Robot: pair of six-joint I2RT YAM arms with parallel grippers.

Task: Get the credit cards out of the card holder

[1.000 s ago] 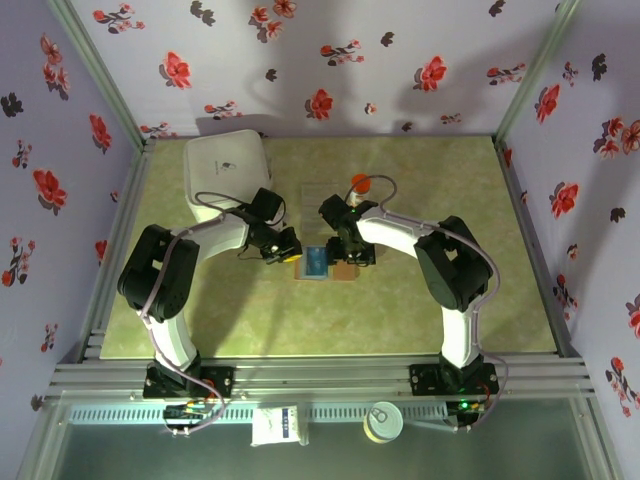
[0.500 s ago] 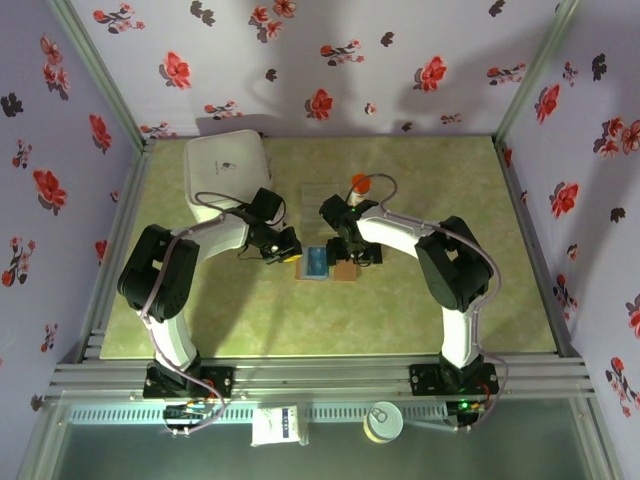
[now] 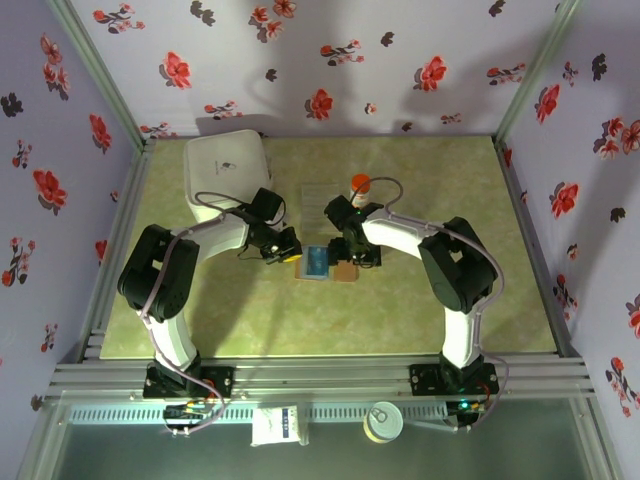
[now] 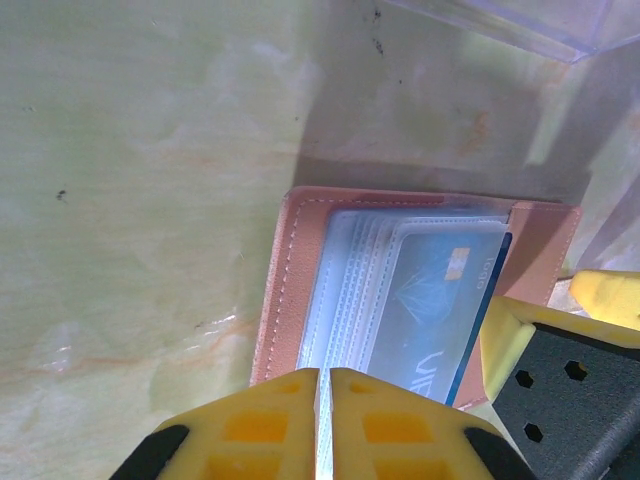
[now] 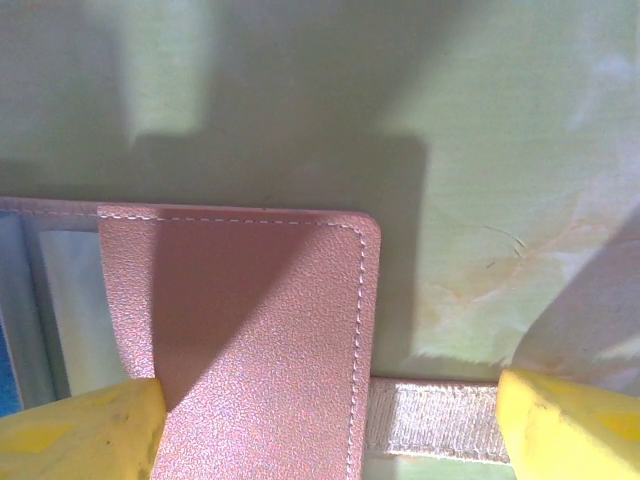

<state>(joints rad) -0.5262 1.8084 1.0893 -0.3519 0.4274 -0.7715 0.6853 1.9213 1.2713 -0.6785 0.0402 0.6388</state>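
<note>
On table (image 3: 450, 300): brown holder (image 4: 290, 280) laid open, blue card (image 4: 430, 300) seen inside.
Left gripper (image 4: 323, 385): closed.
Right gripper (image 5: 325, 425): spread wide.
Behind: bottle (image 3: 359, 183).

Left wrist view: blue credit card (image 4: 430, 300) in the card holder (image 4: 275, 290) bears large pale letters, cropped and blurred, unreadable. White container (image 3: 225, 165): small dark mark, too small to read.

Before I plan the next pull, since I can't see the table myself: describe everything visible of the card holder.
The card holder lies open, flat on the green table. It looks pinkish-brown and leather-like, with a stitched rim; inside are clear sleeves with a blue card tucked in. Shut jaws of the left gripper sit at one edge; open jaws of the right gripper straddle one flap.
</note>
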